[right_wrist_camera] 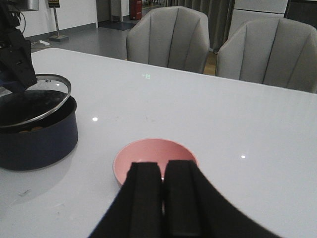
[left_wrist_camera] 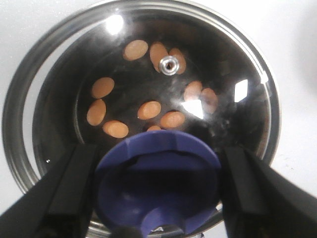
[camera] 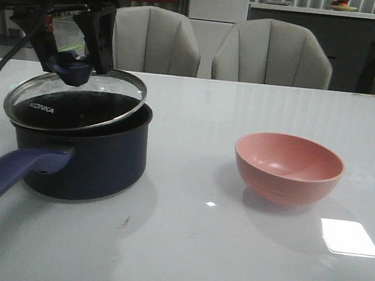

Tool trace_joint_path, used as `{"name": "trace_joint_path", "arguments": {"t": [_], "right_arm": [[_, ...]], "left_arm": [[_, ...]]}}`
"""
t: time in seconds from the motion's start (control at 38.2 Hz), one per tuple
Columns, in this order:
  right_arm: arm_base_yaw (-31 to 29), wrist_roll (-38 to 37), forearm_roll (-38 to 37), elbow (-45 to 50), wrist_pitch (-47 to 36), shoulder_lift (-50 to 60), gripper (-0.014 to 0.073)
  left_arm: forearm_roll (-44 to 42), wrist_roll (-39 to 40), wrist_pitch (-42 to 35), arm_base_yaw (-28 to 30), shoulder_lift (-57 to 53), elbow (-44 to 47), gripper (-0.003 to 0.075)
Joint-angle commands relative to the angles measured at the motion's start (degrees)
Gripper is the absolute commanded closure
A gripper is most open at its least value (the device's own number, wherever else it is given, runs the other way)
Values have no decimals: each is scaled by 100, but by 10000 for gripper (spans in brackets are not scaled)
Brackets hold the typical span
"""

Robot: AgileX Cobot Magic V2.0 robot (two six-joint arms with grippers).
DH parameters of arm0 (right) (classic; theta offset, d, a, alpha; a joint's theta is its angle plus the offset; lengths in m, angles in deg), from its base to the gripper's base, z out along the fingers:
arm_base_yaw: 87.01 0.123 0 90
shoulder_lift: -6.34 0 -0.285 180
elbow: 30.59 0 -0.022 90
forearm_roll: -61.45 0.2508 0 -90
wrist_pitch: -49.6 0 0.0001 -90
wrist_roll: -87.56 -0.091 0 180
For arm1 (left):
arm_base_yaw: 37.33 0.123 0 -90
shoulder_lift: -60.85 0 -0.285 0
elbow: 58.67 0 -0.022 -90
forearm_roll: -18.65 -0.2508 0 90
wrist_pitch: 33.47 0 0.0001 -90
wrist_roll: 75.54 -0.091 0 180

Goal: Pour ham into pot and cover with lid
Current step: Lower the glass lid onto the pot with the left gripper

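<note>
Glass lid [camera: 71,101], round, metal rim, white "KONKA" lettering, blue notched knob [camera: 70,69]. It sits tilted over the pot [camera: 82,153]: its far-right edge is raised above the pot rim, its near-left edge lies low at the rim. Whether the low edge touches the rim cannot be told.

Left gripper [camera: 72,54]: black, above the lid. In the left wrist view its two fingers [left_wrist_camera: 67,193] flank the knob, one on each side, jaws clamped on it.

Pot: dark navy round saucepan with one long purple-blue handle [camera: 10,172] running out toward 7 o'clock in the front view. It stands on the white table [camera: 183,247] at the 9 o'clock side of the scene.

Ham [left_wrist_camera: 148,110]: thin orange-pink oval slices, lying loose on the dark pot floor, seen through the glass in the left wrist view. Some slices overlap at the far side of the pot, near the lid's small metal vent [left_wrist_camera: 169,64].

Pink bowl [camera: 288,168]: upright on the table at the 3 o'clock side, well apart from the pot, with nothing visible inside.

Right gripper [right_wrist_camera: 162,198]: black, shown only in its own wrist view, short of the bowl on its near side, jaws pressed together with nothing between them.

Two grey chairs [camera: 274,52] stand behind the table's far edge, at 12 o'clock.
</note>
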Motion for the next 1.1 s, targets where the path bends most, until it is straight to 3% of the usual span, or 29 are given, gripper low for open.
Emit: {"name": "trace_joint_path", "arguments": {"t": [0.0, 0.16, 0.34, 0.84, 1.07], "right_arm": [[16, 45, 11, -157, -437, -33, 435], [16, 45, 11, -157, -437, -33, 435], [16, 45, 11, -157, -437, -33, 435], [16, 45, 11, -157, -437, -33, 435], [16, 45, 11, -157, -437, -33, 435]], "left_arm": [[102, 0, 14, -43, -312, -191, 459], [138, -51, 28, -43, -312, -191, 446], [177, -51, 107, -43, -312, -191, 360], [240, -51, 125, -59, -291, -191, 335], [211, -51, 170, -197, -51, -191, 174]]}}
